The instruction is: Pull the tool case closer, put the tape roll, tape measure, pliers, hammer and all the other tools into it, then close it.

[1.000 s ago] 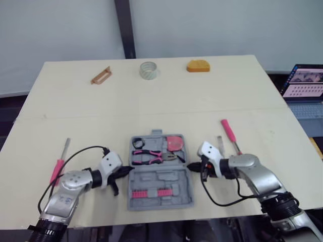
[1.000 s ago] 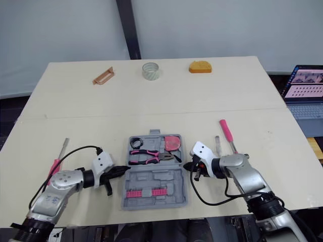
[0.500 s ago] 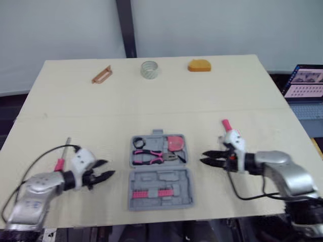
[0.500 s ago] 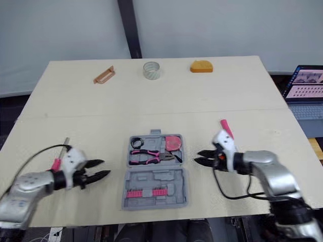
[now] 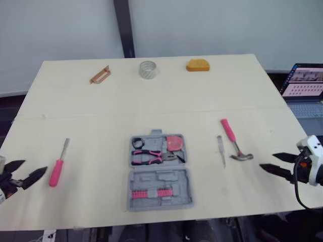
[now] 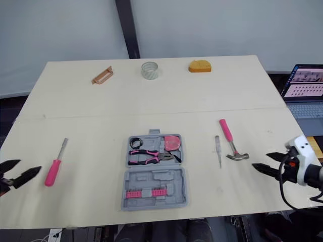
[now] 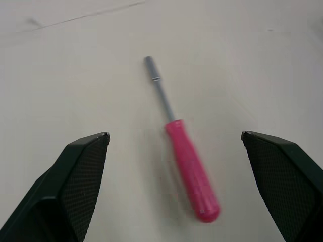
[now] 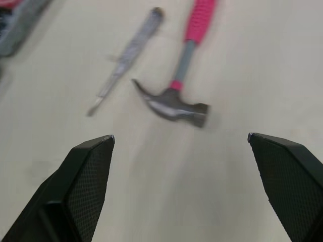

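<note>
The grey tool case [image 5: 159,187] lies open near the table's front edge. It holds pink pliers [image 5: 149,157], a pink round tool and a strip of pink bits. My left gripper [image 5: 34,167] is open at the far left, pointing at the pink-handled screwdriver [image 7: 186,164] just ahead of it. My right gripper [image 5: 266,160] is open at the far right, facing the pink-handled hammer [image 8: 177,96] and a thin metal tool [image 8: 125,61]. At the far edge lie the tape roll [image 5: 148,69], an orange-yellow thing shaped like a bread slice and a brown flat tool [image 5: 100,75].
A laptop [image 5: 304,83] stands off the table's right side. A seam crosses the table [image 5: 151,113] between the case and the far tools. A dark post [image 5: 123,27] rises behind the table.
Both grippers have opened and drawn outward from the case's sides, the left toward the left edge, the right toward the right edge. The case has stayed put.
</note>
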Controlling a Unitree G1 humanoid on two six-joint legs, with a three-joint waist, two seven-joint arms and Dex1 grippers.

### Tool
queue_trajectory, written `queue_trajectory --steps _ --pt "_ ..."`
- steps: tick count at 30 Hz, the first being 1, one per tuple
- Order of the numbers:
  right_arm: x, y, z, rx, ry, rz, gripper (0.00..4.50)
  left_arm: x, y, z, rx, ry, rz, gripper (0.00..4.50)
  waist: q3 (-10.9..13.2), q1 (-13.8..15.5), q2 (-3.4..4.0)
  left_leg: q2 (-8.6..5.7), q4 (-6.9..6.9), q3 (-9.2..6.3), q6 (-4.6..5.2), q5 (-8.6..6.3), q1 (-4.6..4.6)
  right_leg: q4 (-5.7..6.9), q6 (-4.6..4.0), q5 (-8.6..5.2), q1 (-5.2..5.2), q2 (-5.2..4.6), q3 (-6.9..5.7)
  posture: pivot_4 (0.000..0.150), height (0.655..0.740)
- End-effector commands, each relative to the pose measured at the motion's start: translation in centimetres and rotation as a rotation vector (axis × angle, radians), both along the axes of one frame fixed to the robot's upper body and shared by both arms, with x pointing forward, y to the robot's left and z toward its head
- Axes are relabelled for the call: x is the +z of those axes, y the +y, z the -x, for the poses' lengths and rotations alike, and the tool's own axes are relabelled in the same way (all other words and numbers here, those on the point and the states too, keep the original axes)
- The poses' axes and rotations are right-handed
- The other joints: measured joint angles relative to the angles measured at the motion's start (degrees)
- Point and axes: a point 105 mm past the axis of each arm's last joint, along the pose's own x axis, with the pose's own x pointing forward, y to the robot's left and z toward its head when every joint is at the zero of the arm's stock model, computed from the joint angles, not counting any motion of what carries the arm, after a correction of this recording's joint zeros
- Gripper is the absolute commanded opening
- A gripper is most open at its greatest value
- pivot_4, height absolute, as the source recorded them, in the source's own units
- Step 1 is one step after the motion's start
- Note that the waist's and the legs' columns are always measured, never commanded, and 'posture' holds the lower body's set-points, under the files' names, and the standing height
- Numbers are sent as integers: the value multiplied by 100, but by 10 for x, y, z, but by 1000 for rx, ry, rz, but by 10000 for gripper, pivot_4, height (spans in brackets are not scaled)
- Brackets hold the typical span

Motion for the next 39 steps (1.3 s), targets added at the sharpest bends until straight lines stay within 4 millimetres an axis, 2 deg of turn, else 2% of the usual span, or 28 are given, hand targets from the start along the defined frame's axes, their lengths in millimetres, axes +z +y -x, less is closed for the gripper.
queue_trajectory --steps 1,5,10,15,18,21,22,25,28,30,35,39 --pt "8 -30 -4 -151 -119 2 44855 1 33 12 173 -34 -58 45000 0 -11 0 0 0 1 0 0 0 -1 0 0 0 0 0 1500 7400" --pt "0 -51 -1 -255 -142 10 44855 -7 46 20 262 -14 -92 45000 3 -21 -1 0 0 4 0 0 0 -2 3 2 0 0 1 1500 7400" --pt "-3 -52 -1 -252 -144 13 44855 -9 46 20 269 -13 -88 45000 3 -58 0 3 1 5 -2 1 4 4 3 2 0 0 2 1500 7400" --pt "2 -40 -9 -205 -163 2 44855 -9 37 11 224 -14 -69 45000 4 -114 1 3 0 5 -2 1 4 2 3 2 0 0 2 1500 7400" --pt "12 -12 -18 -140 -185 -35 44855 -3 15 -2 112 -41 -58 45000 5 -116 2 5 -1 5 -2 1 4 3 3 2 0 0 2 1500 7400" --pt "20 26 -20 -23 -170 -69 44855 5 -26 -22 -68 -70 -29 45000 7 -106 6 7 1 4 -3 0 3 3 4 3 0 0 3 1500 7400" --pt "22 41 -22 7 -168 -77 44855 10 -53 -33 -176 -95 3 45000 7 -96 7 7 3 4 -3 1 3 4 4 3 0 0 3 1500 7400" --pt "26 59 -25 19 -168 -84 44855 19 -99 -45 -355 -121 53 45000 7 -36 7 7 9 -1 -3 1 -1 4 5 7 2 0 4 1500 7400" --pt "24 77 -32 2 -179 -87 44855 23 -167 -55 -630 -121 63 45000 7 19 7 4 11 1 -3 1 -2 3 5 11 2 0 4 1500 7400" --pt "16 94 -35 -26 -166 -78 44855 26 -204 -56 -798 -120 45 45000 7 32 7 3 13 1 -5 2 -1 5 5 11 2 0 4 1500 7400" --pt "2 125 -37 -84 -146 -52 44855 35 -252 -61 -1017 -178 32 45000 8 15 11 2 12 5 -8 3 -1 12 4 12 -6 1 6 1500 7400" --pt "-5 130 -43 -172 -157 -5 44855 36 -282 -65 -1146 -228 7 45000 7 16 11 0 13 13 -7 3 -1 11 5 12 -7 1 7 1500 7400"
